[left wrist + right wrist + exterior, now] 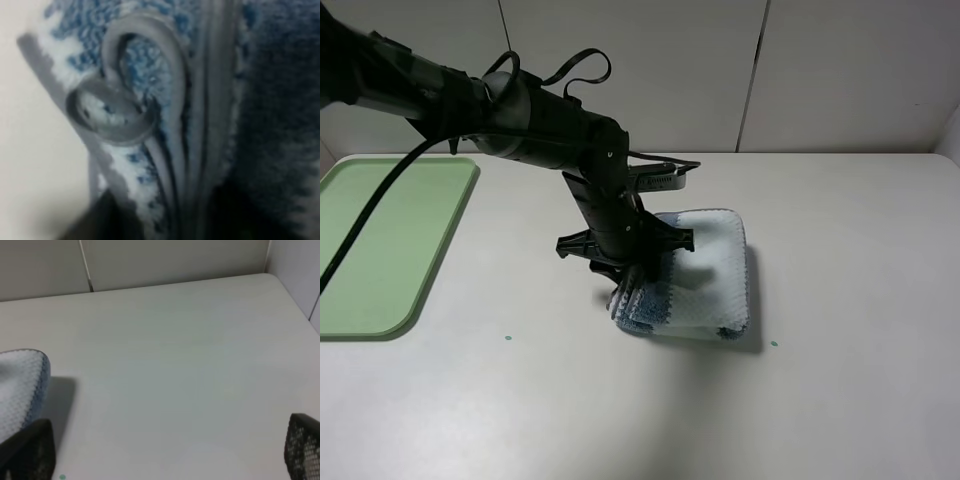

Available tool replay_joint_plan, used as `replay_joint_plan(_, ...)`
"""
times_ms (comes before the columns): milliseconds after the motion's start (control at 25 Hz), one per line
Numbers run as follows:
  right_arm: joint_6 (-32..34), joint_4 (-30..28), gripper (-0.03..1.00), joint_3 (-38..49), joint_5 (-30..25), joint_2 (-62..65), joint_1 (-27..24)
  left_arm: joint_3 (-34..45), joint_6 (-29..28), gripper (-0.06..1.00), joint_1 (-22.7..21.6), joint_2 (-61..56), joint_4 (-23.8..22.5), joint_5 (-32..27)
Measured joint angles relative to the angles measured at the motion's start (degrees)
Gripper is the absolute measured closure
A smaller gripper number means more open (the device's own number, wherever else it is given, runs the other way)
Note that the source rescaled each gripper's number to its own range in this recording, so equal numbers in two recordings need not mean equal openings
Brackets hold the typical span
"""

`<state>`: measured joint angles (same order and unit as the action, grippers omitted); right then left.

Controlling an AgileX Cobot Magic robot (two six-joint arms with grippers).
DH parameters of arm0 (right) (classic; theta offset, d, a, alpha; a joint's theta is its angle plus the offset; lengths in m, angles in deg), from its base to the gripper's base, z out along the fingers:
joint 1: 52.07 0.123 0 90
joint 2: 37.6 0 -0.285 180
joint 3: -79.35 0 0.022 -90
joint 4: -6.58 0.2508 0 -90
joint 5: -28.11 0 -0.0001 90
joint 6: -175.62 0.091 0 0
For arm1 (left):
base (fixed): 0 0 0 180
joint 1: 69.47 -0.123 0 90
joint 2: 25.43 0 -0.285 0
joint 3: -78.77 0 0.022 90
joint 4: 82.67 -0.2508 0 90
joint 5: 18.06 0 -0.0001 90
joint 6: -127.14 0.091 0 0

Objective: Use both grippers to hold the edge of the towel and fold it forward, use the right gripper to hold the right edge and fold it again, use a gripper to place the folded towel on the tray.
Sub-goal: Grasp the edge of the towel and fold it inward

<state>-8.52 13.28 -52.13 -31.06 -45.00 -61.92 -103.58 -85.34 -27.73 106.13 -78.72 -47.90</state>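
Towel (705, 275) lying folded well right of tray (390, 240), left gripper (642, 283) sitting at its tray-side edge, probably pinching the layered hem, blurry though; right gripper's jaws spread wide, empty.

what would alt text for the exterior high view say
A bulky black robot arm reaches from the upper left, its left hand down at the near left edge of a folded blue and whitish striped terry towel on a white table; a flat light green plastic tray lies far left.
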Motion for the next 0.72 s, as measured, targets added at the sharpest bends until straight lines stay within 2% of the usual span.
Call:
replay_joint_plan(120, 0.0, 0.0, -0.03, 0.0, 0.0, 0.0, 0.0, 0.0, 0.0, 0.2, 0.0, 0.0, -2.8, -0.4)
replay_joint_plan(200, 0.0, 0.0, -0.03, 0.0, 0.0, 0.0, 0.0, 0.0, 0.0, 0.13, 0.0, 0.0, -3.9, -0.4)
replay_joint_plan(560, 0.2, 0.0, -0.03, 0.0, 0.0, 0.0, 0.0, 0.0, 0.0, 0.08, 0.0, 1.6, -4.5, 3.4)
replay_joint_plan(720, 0.2, 0.0, -0.03, 0.0, 0.0, 0.0, 0.0, 0.0, 0.0, 0.14, 0.0, 1.7, -3.9, 4.8)
